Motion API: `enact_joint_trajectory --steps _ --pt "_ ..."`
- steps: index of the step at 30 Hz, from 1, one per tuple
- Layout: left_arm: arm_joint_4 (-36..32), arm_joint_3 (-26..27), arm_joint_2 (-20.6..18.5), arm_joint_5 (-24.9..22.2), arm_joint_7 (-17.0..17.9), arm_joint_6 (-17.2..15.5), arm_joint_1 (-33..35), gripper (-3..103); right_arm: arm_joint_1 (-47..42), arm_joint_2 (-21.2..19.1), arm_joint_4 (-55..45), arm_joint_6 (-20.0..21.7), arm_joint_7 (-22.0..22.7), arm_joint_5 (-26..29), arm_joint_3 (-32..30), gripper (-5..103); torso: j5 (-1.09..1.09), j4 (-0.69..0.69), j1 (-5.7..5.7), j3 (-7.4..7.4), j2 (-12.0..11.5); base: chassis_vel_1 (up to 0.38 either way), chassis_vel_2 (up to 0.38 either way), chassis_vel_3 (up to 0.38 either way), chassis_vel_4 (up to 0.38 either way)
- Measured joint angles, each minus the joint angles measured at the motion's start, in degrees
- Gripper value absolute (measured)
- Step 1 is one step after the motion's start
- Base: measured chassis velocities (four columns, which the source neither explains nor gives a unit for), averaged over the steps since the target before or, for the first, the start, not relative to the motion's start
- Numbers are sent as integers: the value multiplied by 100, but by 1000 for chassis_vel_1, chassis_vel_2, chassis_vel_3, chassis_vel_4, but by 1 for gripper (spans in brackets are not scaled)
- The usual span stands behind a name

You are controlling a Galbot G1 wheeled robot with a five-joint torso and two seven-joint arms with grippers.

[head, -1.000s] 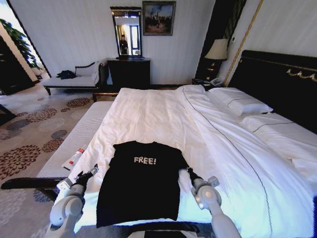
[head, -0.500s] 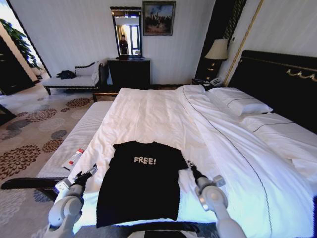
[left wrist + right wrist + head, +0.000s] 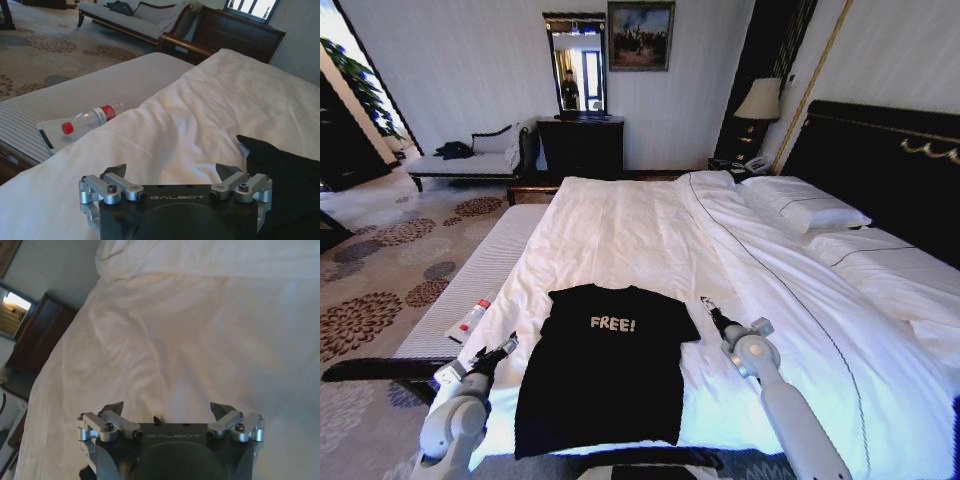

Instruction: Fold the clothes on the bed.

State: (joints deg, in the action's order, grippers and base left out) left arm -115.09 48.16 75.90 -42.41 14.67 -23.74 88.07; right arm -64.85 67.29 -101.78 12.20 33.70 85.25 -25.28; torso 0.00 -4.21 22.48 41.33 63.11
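1. Black T-shirt with white "FREE!" lettering lies flat on the white duvet of the bed, chest up, between my two grippers.
2. My left gripper sits just beside the shirt's left sleeve, apart from the cloth. In the left wrist view its fingers stand spread wide over bare duvet, holding nothing, and the black sleeve lies just past the finger nearest the shirt.
3. My right gripper hangs beside the shirt's right sleeve, close to it but not touching. In the right wrist view its fingers are spread apart too, with plain white bedding under them.
4. Beyond my left gripper, off the duvet, a clear water bottle with a red cap and red label lies on its side on a striped grey surface.
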Motion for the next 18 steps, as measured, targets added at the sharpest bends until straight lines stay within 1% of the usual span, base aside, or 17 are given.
enact_joint_trajectory --steps 1,3,7,8,9,10,13,14,16,18 --pt "-2 2 11 0 0 0 8 100 13 16 29 3 -13 -34 49 93 0 0 0 0 0 0 0 0 0" --pt "-3 2 18 0 0 1 13 100 19 27 49 5 -21 -63 82 93 0 0 0 0 0 0 0 0 0" --pt "-13 2 38 5 2 3 33 100 30 74 147 7 -41 -188 241 71 0 0 0 0 0 0 0 0 0" --pt "-13 2 38 5 2 3 33 100 30 74 147 7 -41 -188 241 71 0 0 0 0 0 0 0 0 0" --pt "-17 2 37 6 3 4 35 100 30 75 167 7 -48 -222 283 65 -1 0 0 0 0 0 0 0 0" --pt "-19 3 34 6 4 5 36 100 31 74 186 7 -54 -258 316 65 0 0 0 0 0 0 0 0 0" --pt "-29 13 19 2 6 6 46 100 47 71 249 7 -65 -353 412 50 0 0 0 0 0 0 0 0 0" --pt "-29 13 19 2 6 6 46 100 47 71 249 7 -65 -353 412 50 0 0 0 0 0 0 0 0 0" --pt "-33 17 14 -1 7 6 51 100 49 71 258 7 -66 -374 447 38 0 0 0 0 0 0 0 0 0" --pt "-34 19 9 -3 8 6 51 100 50 69 258 7 -67 -380 462 38 -1 0 0 -1 0 0 0 0 0"
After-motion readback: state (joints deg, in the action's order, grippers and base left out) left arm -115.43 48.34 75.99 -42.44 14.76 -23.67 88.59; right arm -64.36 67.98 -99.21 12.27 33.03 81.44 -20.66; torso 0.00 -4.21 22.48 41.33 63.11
